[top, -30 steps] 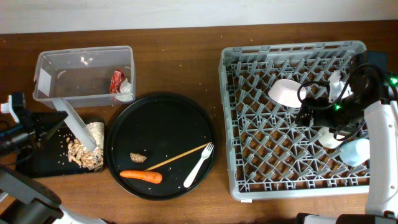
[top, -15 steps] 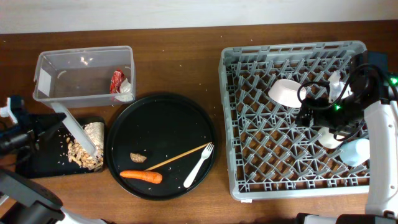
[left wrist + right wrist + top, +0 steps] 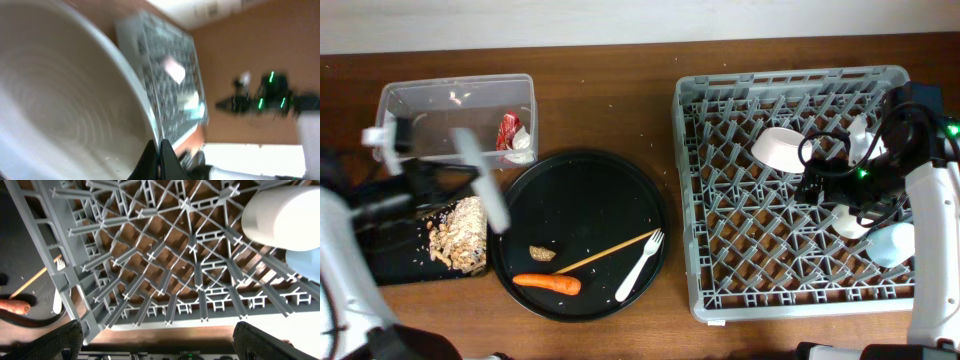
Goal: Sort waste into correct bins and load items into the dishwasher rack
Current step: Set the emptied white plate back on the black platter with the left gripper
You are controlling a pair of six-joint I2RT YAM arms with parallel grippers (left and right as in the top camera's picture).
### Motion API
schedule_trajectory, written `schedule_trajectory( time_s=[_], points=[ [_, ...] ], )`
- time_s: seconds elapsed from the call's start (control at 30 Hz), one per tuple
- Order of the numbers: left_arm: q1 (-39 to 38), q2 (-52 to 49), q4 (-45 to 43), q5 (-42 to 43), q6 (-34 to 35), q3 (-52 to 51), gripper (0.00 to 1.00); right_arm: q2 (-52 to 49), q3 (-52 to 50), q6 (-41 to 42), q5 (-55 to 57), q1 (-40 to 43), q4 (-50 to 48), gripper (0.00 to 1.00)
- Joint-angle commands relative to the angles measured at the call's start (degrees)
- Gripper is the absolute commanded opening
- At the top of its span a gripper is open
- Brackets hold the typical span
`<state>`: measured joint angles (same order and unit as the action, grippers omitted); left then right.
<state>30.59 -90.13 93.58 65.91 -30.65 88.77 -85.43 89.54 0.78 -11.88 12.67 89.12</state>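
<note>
My left gripper [image 3: 458,181] is shut on the rim of the white plate [image 3: 485,185], held on edge and blurred above the left rim of the round tray. In the left wrist view the jaws [image 3: 158,150] pinch the plate [image 3: 60,105]. Beige food scraps [image 3: 460,236] lie in the shallow black tray [image 3: 382,262]. The clear tub [image 3: 420,110] holds the red wrapper [image 3: 509,127] and white tissue [image 3: 521,152]. The carrot [image 3: 547,284], chopstick [image 3: 606,252] and fork [image 3: 640,265] lie on the round tray. My right gripper [image 3: 817,186] [image 3: 160,342] is open and empty over the grey rack [image 3: 720,200].
The round black tray [image 3: 590,190] also holds a small scrap [image 3: 542,253]. The rack holds the cream bowl [image 3: 778,148] and cups [image 3: 892,244] at its right. The right wrist view shows a white cup [image 3: 285,215], a blue cup [image 3: 306,262] and the rack grid [image 3: 165,265].
My left arm has swung the plate up and to the right, off the shallow black tray toward the round tray. The scraps stay in the tray. The right arm has not moved.
</note>
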Motion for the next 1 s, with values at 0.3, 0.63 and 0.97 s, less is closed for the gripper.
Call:
schedule_trajectory(
  time_s=[0.3, 0.63, 0.97],
  points=[
    [-55.4, -3.6, -24.6, -49.7, 36.5, 0.1, 0.00, 0.6, -0.3, -0.5, 0.5, 0.1, 0.7, 0.98],
    [-65.5, -21.4, -25.1, -55.2, 45.0, 0.1, 0.02, 0.6, -0.3, -0.5, 0.5, 0.1, 1.1, 0.98],
    [-62.1, -19.2, -16.7, -57.6, 45.2, 3.7, 0.16, 0.6, -0.3, -0.5, 0.5, 0.1, 1.1, 0.98]
  ],
)
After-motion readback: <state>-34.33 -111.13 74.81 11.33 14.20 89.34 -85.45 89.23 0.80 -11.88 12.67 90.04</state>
